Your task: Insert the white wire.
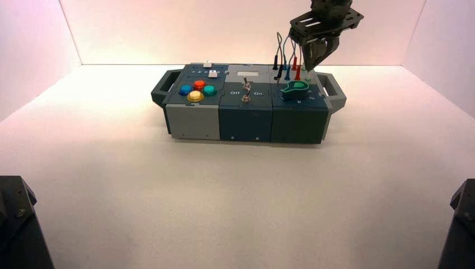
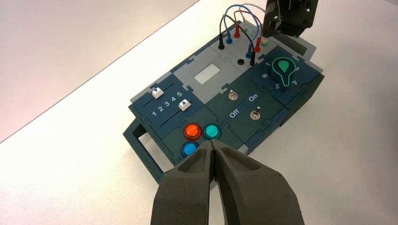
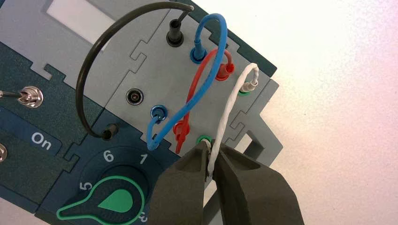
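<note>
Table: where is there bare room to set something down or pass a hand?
The table is bare before the box and beyond both its handles. Crowded: the box's far right, where wires arch around the right gripper.

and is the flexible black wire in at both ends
One end only: one black plug sits socketed, the other is beside an empty round black socket.

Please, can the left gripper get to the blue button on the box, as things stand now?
Probably yes: the left gripper hangs well short of the blue button but has it in its wrist view, and the right gripper is away at the white wire.
</note>
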